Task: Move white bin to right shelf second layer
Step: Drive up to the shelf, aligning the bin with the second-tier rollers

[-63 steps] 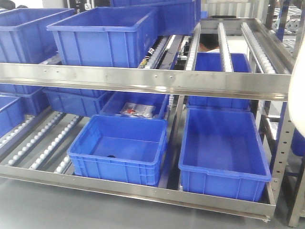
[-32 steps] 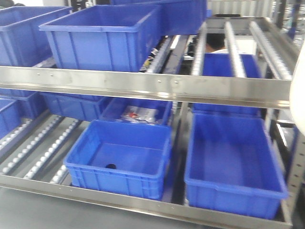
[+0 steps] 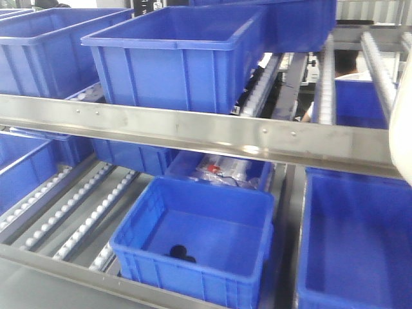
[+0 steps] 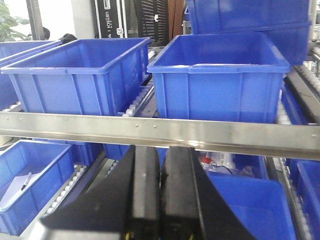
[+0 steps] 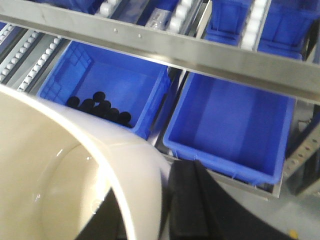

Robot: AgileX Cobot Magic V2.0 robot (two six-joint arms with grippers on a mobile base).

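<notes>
Several blue crates fill the front view, above and below the shelf beam; the white bin is a sliver at the right edge. Left wrist: the left gripper is pressed together, empty (the beam just ahead, above its tips). Right wrist: the right gripper is clamped on the bin's wall, with the beam ahead of it and a crate of black pieces beyond.

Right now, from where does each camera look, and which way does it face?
Front view: set high, faces the rack's blue crates; white bin at right edge, no arm.
Left wrist: faces the steel front beam level; shut left gripper below.
Right wrist: looks down over the held bin; right gripper below.
Shared by front and right wrist: crate with black pieces.
</notes>
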